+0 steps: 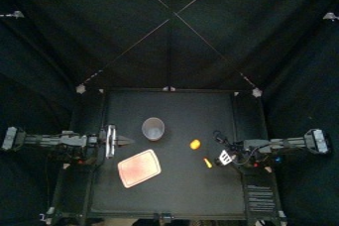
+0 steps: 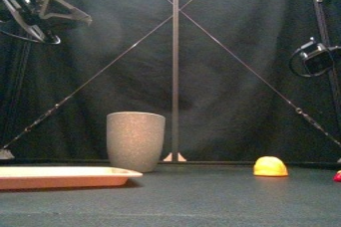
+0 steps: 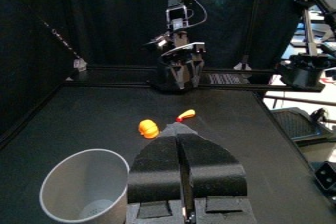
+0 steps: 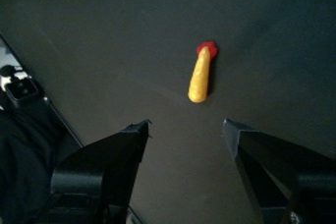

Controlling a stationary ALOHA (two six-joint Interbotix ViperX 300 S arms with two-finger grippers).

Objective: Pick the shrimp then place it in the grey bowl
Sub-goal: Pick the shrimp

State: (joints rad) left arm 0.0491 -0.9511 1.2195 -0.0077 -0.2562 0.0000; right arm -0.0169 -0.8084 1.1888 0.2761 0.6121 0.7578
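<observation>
Just above centre of the right wrist view lies the shrimp [image 4: 199,76], loose on the table. The right gripper [image 4: 184,125] is spread wide and empty. The shrimp looks light, rigid and slick, so grab across its slim middle. The left gripper [image 3: 184,138] is pinched together near the grey bowl [image 1: 154,127].

Black jointed left arm [image 1: 54,141] is showing pale grey patches along its segments | left gripper [image 3: 184,140] is tapering as two broad matte black wedge jaws | black right arm [image 1: 284,148] is carrying a small white cross-plate [image 1: 225,158] | right gripper [image 4: 186,128] is showing two blunt black jaws
</observation>
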